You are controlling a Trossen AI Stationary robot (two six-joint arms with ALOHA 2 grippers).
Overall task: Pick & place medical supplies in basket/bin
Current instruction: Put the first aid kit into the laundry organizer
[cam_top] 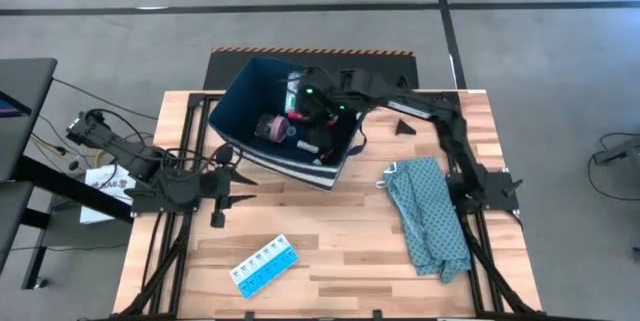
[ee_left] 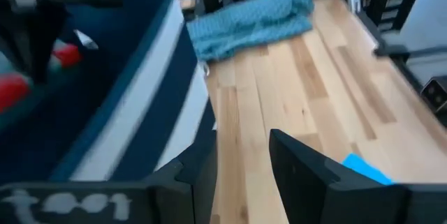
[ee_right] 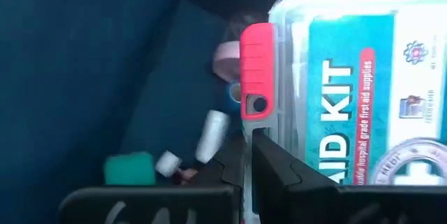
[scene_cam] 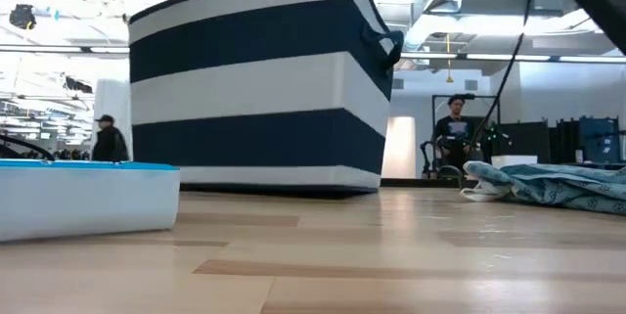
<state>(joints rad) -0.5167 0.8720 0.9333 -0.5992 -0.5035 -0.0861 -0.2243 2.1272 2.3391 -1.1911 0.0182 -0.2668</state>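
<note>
The navy, white-striped bin (cam_top: 240,111) (scene_cam: 259,79) stands at the table's far middle. Inside lie a pink roll (cam_top: 270,128) (ee_right: 225,56), a teal bit (ee_right: 129,168) and white bits (ee_right: 211,135). My right gripper (cam_top: 315,111) (ee_right: 248,165) reaches over the bin from the right, shut on a clear first-aid kit box (ee_right: 349,91) with a teal label and red latch. My left gripper (cam_top: 228,176) (ee_left: 244,175) hovers open and empty beside the bin's near-left wall (ee_left: 160,105). A light-blue pill organizer (cam_top: 265,264) (scene_cam: 88,197) lies flat near the table's front edge. My right gripper pinches the kit box by its side edge (ee_right: 260,128), just by the red latch (ee_right: 257,70), between its two shut fingers. The fingers slant down into the bin. The box hangs clear above the things on the bin's floor.
A teal patterned cloth (cam_top: 428,216) (scene_cam: 548,182) (ee_left: 251,15) lies crumpled on the table's right side, near the right arm's base. Bare wood lies between the bin and the pill organizer. People stand in the room beyond the table.
</note>
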